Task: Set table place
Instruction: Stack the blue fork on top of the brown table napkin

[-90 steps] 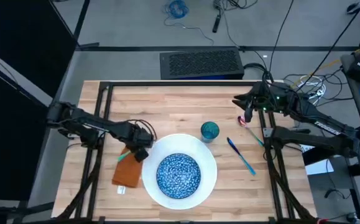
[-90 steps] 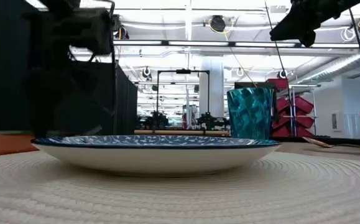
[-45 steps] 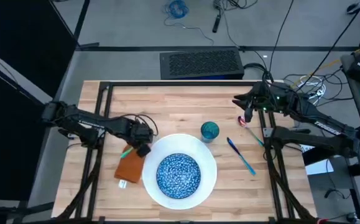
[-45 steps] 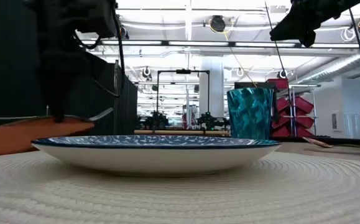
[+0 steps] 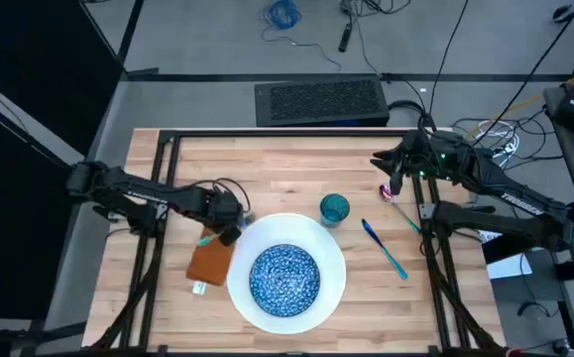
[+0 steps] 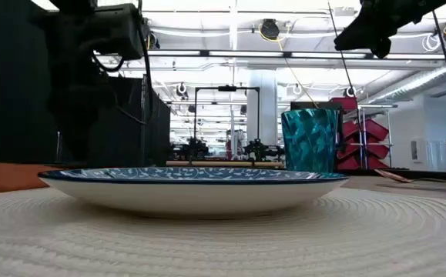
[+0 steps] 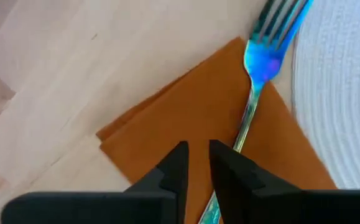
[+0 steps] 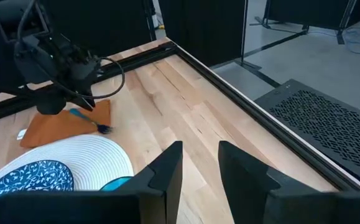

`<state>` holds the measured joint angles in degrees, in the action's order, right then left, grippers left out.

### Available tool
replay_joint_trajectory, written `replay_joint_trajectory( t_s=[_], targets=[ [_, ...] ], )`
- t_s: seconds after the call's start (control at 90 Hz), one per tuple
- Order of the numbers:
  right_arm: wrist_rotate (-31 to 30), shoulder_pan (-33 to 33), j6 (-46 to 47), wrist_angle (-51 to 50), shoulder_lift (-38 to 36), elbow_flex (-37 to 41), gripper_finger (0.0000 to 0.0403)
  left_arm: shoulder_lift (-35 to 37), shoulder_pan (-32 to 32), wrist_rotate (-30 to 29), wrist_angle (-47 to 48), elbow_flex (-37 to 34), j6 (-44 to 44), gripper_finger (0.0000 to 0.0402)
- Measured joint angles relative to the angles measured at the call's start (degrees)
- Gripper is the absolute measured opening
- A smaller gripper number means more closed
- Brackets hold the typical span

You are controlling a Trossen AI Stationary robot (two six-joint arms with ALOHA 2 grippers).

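- Left of centre in the high view, the left gripper [image 5: 229, 226] hangs over the orange napkin [image 5: 210, 260], which lies on the table [image 5: 287, 164] against the white placemat's [image 5: 338, 283] left edge. In the left wrist view its fingers [image 7: 175, 167] stand nearly together with only a thin gap and the fork's handle running down into it; the fork [image 7: 257, 81] lies on the napkin, tines toward the placemat. Risk, as I judge it: lifting away carelessly could catch the handle and drag the fork off the napkin, or rumple the cloth.
- At the frame's centre, the blue speckled plate [image 5: 285, 278] sits on the placemat. A fork knocked sideways could end up on the placemat's edge.
- Just upper right of the placemat stands the teal cup [image 5: 334, 208], upright. It looks tall and light, so an arm passing low could tip it.
- Right of the cup, slim blue cutlery [image 5: 384, 248] lies slanted on bare wood, apparently not yet placed; a flat, thin handle invites a slipped pinch.
- At the upper right the right gripper [image 5: 396, 178] waits above the table edge, its jaws parted and empty. A small pinkish item [image 5: 388, 193] lies below it; what it is I cannot tell.
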<state>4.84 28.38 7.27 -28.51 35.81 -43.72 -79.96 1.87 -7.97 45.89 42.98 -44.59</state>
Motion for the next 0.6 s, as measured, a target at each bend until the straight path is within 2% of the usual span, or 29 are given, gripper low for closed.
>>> replay_joint_trajectory(
  t_s=[0.267,0.6],
  targets=[
    [0.0,0.0,0.08,-0.02,0.0,0.0,0.0091,0.02,0.02,6.82,-6.92,-1.8,1.93,0.0052],
    [0.02,0.02,0.16,-0.02,-0.01,0.0,0.0091,-1.68,0.02,7.45,-7.03,-1.75,4.91,0.0052]
  ],
)
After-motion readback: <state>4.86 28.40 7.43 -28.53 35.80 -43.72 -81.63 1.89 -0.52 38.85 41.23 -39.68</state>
